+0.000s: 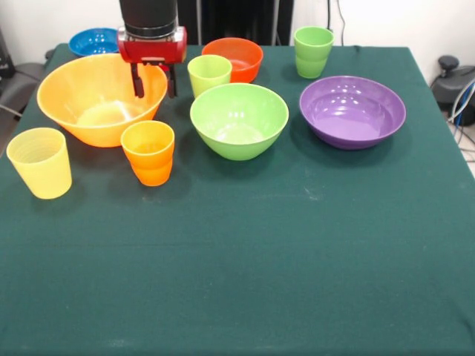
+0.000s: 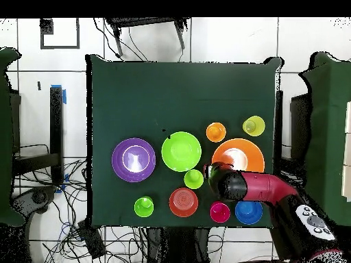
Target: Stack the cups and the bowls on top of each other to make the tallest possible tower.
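Nearest in the front view sit the yellow cup (image 1: 39,162) and orange cup (image 1: 148,152), each alone on the green counter (image 1: 245,259). Behind, the hand (image 1: 154,81) hangs open and empty over the big orange bowl (image 1: 100,98).

From above, the lime bowl (image 2: 181,151), purple bowl (image 2: 133,159) and pink cup (image 2: 219,212) all stand apart. Nothing is stacked, so I think the whole tower is left to build.

Dark green cloth (image 1: 245,259) covers the table; white wall (image 1: 386,22) behind it. Overhead, a white tiled floor (image 2: 226,41) with dark grout lines, loose black cables (image 2: 75,226) along one side, blue tape mark (image 2: 64,94) on tiles
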Controlling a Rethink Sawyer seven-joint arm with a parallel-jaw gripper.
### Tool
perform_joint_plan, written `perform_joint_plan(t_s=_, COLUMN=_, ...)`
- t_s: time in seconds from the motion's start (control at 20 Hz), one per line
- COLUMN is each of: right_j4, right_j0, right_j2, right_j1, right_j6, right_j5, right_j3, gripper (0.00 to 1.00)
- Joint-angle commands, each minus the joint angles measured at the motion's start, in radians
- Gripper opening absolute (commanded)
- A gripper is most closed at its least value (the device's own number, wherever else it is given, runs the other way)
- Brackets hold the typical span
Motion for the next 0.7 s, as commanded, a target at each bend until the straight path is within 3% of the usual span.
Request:
perform_joint_plan(t_s=0.05, right_j4=0.004, right_j0=0.035, right_j2=0.036, right_j1=-0.017, right_j6=0.082, right_j5=0.002, right_j3=0.029, gripper=1.00)
perform_joint_plan(t_s=0.7, right_j4=0.025, right_j0=0.035, right_j2=0.051, right_j1=-0.044, right_j6=0.067, right_j5=0.046, right_j3=0.027, gripper=1.00)
